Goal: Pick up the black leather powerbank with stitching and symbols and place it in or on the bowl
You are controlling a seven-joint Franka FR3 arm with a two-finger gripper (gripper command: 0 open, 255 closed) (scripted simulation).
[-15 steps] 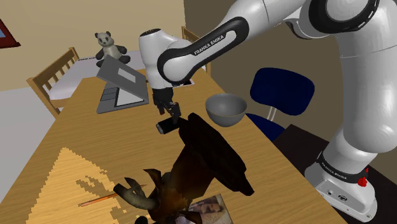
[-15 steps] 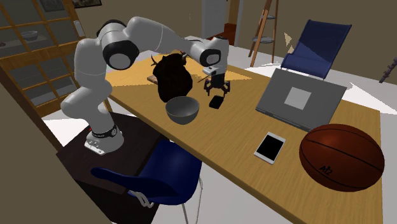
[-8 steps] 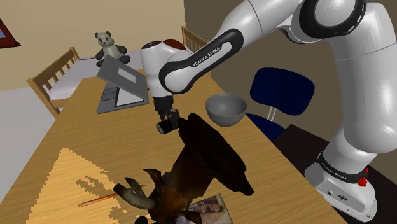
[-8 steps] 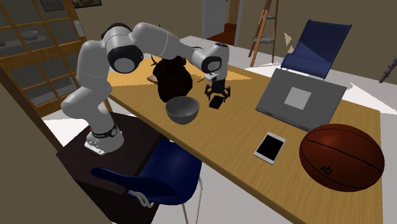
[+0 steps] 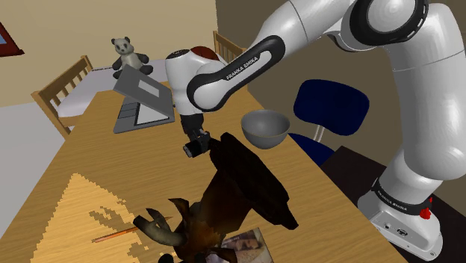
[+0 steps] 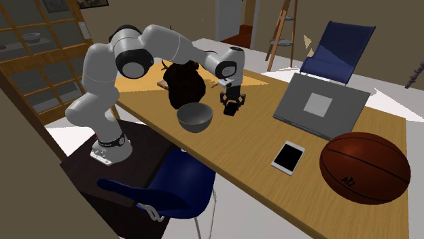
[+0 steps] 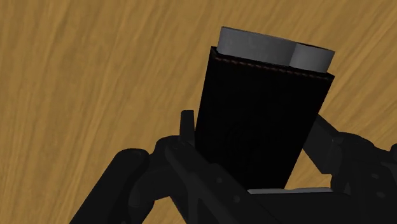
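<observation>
1. The gripper [image 5: 196,142] is seen low over the wooden table [image 5: 89,172], pointing almost straight down, with the white arm arched over from the stand [image 5: 399,217].
2. The black powerbank [image 7: 261,105] is found right between the fingers [image 7: 186,127]. In the wrist view, each finger is pressed against one long side of it, so it is pinched.
3. A line of reddish stitching is made out along the powerbank's far edge, and a grey end is seen sticking out beyond the black cover.
4. Wood grain is seen all round the powerbank in the wrist view. Whether it rests on the table or is raised just above it cannot be told.
5. The grey bowl [image 5: 265,128] is spotted upright near the table's edge, to the shoulder view's right of the gripper, near it but apart from it.
6. A dark brown figure [image 5: 239,190] is shown lying on the table, its upper end just beside the gripper and the powerbank in the shoulder view.
7. A grey laptop [image 6: 319,102] is seen half open beyond the gripper, to the second exterior view's right.
8. Further along that side, a white smartphone [image 6: 288,157] is seen lying flat, and a basketball [image 6: 365,166] is seen near the table's end.
9. A blue chair [image 6: 163,183] is seen at the table's edge, close to the bowl.
</observation>
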